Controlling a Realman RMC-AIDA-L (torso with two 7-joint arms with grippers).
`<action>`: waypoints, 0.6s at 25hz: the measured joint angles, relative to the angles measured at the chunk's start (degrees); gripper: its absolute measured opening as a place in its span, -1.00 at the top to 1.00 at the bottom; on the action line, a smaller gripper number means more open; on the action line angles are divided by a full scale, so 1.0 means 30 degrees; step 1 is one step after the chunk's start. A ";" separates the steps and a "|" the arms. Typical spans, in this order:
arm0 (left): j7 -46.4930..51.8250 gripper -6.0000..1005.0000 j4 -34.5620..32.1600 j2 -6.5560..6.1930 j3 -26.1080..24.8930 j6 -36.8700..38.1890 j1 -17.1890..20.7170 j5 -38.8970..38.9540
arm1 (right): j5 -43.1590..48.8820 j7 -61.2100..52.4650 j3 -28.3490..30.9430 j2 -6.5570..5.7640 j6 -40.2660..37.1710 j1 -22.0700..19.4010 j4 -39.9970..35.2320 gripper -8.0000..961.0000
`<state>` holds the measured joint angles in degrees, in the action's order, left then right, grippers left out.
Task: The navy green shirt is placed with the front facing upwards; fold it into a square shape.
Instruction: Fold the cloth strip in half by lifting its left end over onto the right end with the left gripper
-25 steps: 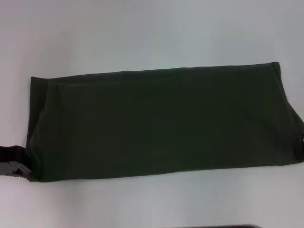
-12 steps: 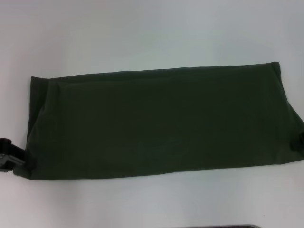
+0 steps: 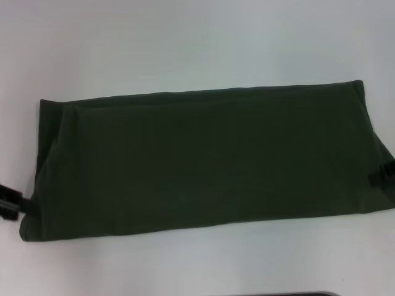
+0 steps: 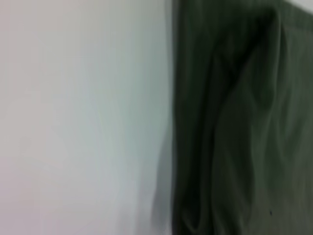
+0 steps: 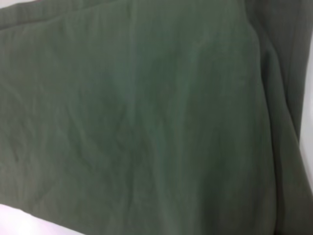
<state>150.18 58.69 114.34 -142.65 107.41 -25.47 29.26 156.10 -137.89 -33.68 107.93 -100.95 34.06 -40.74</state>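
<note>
The navy green shirt lies on the white table as a long dark olive band running left to right. No lettering, collar or label shows. My left gripper is at the left edge of the head view, beside the shirt's near left corner. My right gripper shows only as a dark part at the right edge, over the shirt's right end. The left wrist view shows the shirt's creased edge against the table. The right wrist view is filled by the shirt's cloth.
White table surface lies in front of and behind the shirt. A thin dark strip shows at the bottom edge of the head view.
My left gripper has drawn back to the left, almost out of the head view. The shirt's near left corner now lies lower and flatter. A dark part of my right gripper has come in at the right edge.
</note>
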 joint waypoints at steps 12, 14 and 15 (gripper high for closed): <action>-0.1872 -0.06 0.3177 -0.0358 -0.6232 -0.0481 0.0023 0.4374 | -0.3711 0.0273 0.3650 -0.0887 -0.0818 -0.0335 -0.2057 -0.53; -0.4196 -0.17 0.2151 -0.0201 -0.6893 -0.0412 0.0343 0.8493 | -0.6481 0.1230 0.4526 -0.0865 -0.1061 -0.0606 -0.2013 -0.53; -0.5088 -0.20 0.1619 -0.0120 -0.6928 -0.0417 0.0480 0.9697 | -0.7934 0.1937 0.4649 -0.0796 -0.1034 -0.0815 -0.1765 -0.52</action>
<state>134.92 63.54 113.98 -163.43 106.16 -24.03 58.35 132.30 -132.08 -19.73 105.54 -104.05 31.62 -46.03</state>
